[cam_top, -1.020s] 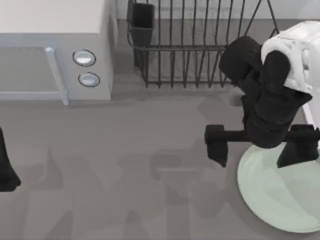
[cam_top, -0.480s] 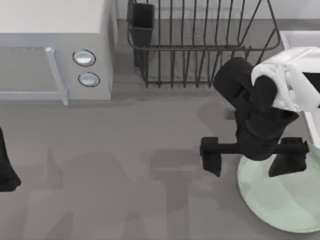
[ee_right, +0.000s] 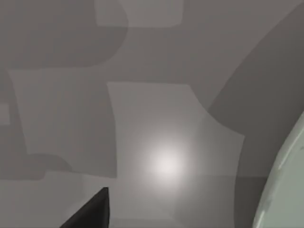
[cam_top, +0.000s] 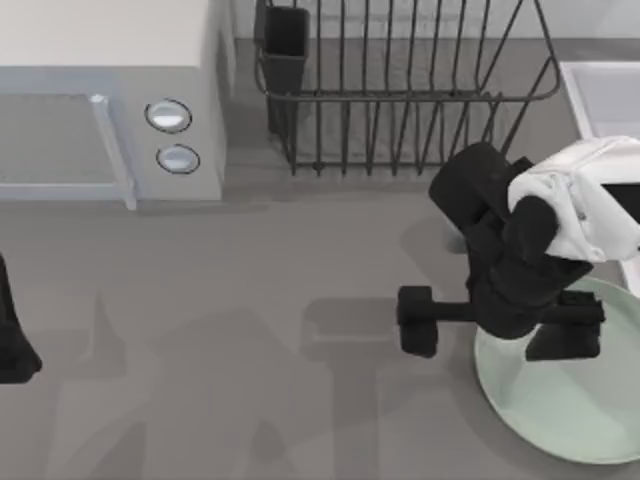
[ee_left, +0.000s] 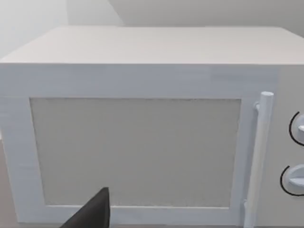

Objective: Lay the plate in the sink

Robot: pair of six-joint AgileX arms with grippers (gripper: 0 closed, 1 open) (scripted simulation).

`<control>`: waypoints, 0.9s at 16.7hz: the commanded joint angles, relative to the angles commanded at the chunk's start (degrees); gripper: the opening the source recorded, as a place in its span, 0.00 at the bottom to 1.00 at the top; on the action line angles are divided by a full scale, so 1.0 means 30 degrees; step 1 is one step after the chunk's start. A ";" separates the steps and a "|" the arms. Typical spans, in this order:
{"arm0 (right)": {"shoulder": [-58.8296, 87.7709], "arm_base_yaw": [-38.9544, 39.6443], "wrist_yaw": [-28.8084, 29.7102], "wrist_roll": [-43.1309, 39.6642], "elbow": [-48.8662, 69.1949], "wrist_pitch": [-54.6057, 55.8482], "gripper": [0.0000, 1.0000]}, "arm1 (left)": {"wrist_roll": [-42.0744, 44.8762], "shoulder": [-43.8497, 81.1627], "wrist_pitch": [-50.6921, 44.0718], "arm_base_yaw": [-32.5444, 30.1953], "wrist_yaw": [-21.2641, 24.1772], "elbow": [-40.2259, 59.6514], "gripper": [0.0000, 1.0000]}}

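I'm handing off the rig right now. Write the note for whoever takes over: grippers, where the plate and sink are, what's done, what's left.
Right gripper: open, fingers spread wide, straddling the left edge of the plate, one finger over the table, one over the plate. Nothing gripped.
Left gripper: parked at the table's left edge, facing the microwave.
Plate: flat on the table, front right.
Sink: back right, beside the dish rack.
Done: approach to the plate only.
Left: grip the plate's rim, lift, carry it back to the sink, lay it inside.
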 joint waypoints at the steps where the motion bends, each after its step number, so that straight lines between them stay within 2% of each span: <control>1: 0.0000 0.0000 0.0000 0.0000 0.0000 0.0000 1.00 | 0.0000 0.0000 0.0000 0.0000 0.0000 0.0000 1.00; 2: 0.0000 0.0000 0.0000 0.0000 0.0000 0.0000 1.00 | 0.0000 0.0000 0.0000 0.0000 0.0000 0.0000 1.00; 15: 0.0000 0.0000 0.0000 0.0000 0.0000 0.0000 0.02 | 0.0000 0.0000 0.0000 0.0000 0.0000 0.0000 1.00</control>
